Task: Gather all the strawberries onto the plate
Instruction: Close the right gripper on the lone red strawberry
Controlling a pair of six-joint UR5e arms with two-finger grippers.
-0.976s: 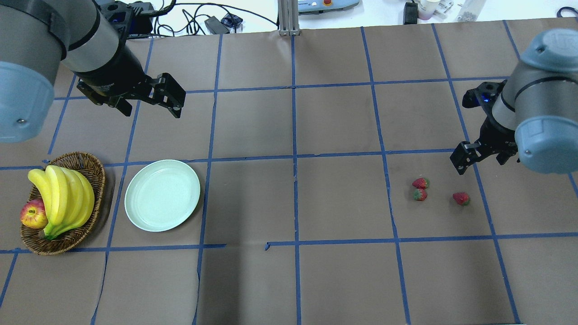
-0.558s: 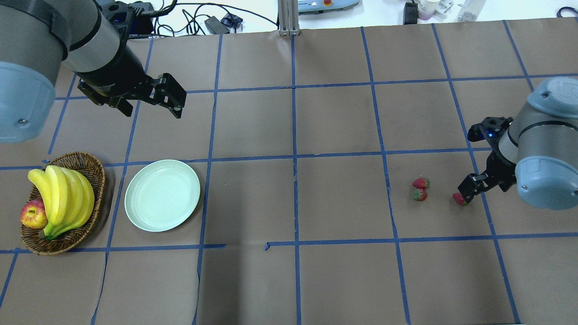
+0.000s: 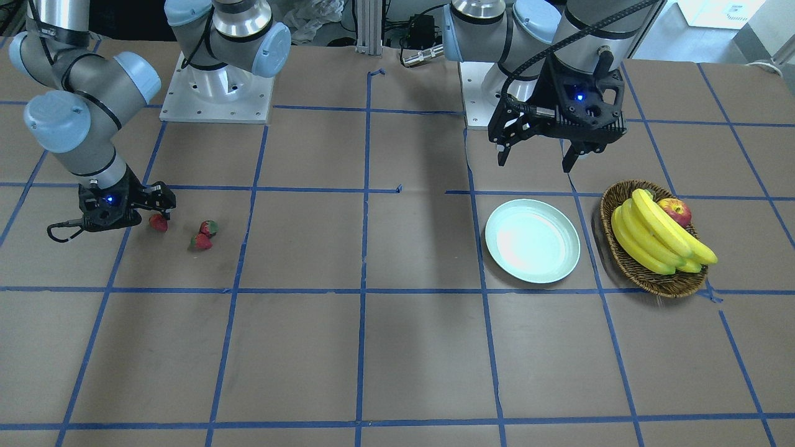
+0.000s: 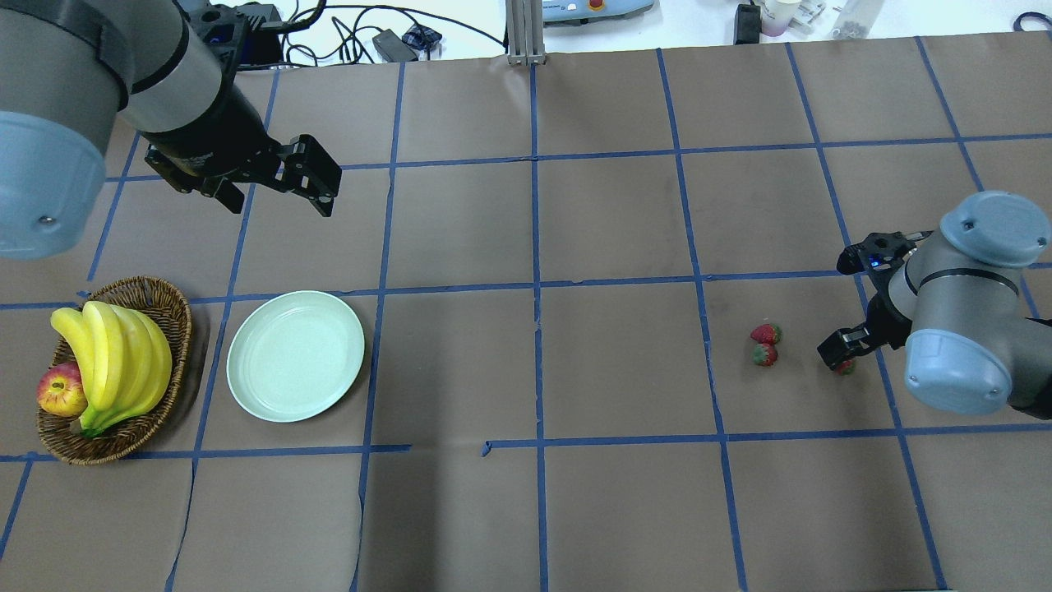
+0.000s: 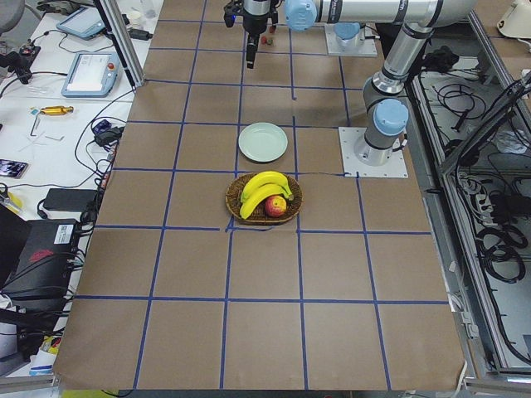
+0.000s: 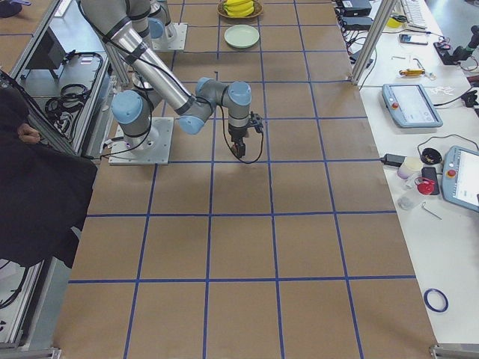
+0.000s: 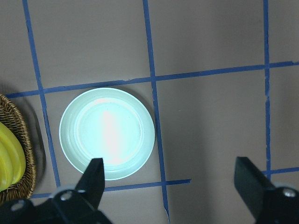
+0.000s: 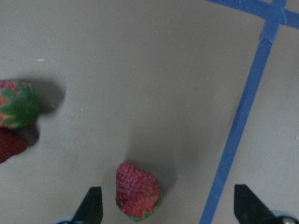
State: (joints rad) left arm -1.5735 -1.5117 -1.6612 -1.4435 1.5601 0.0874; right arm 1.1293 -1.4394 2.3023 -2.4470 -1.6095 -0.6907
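Now R gripper, jaws apart, straddles berry nr right edge; prob light, soft, so pinch mid-body gently. L gripper open too.

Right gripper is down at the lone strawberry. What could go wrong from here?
1. The strawberry lies off-centre in the open right gripper, close to one finger; closing may nudge or roll it instead of pinching it.
2. The plate is far across the table, by the open left gripper; a long carry risks a drop, and the arms may crowd each other there.
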